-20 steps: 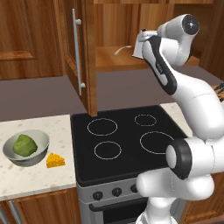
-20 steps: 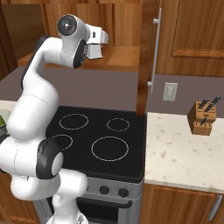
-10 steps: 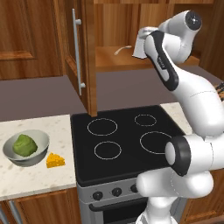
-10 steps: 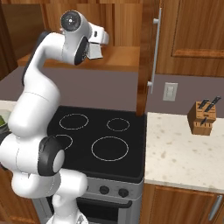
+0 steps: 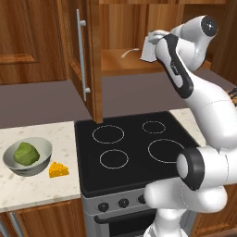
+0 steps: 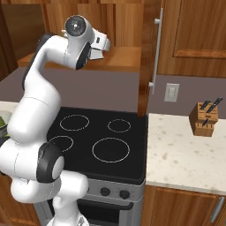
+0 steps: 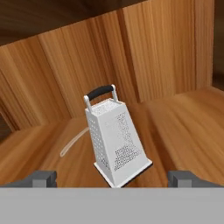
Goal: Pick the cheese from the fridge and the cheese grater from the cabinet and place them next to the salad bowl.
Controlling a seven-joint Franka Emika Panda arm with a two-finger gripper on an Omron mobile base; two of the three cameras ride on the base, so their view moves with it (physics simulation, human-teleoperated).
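Hand [image 7: 113, 177] released, fingers wide, cheese grater [image 7: 114, 140] upright just ahead w/ a thin curved white object to its left.

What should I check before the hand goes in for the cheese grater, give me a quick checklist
1. Cabinet door open: ok.
2. Hand open, nothing held: ok.
3. Cheese grater between the fingertips line, upright on the shelf: ok.
4. Thin curved white object beside the grater, apart from it: ok.
5. Cheese already next to the salad bowl: ok.
6. Fingers far enough forward to close on the grater: cannot tell.
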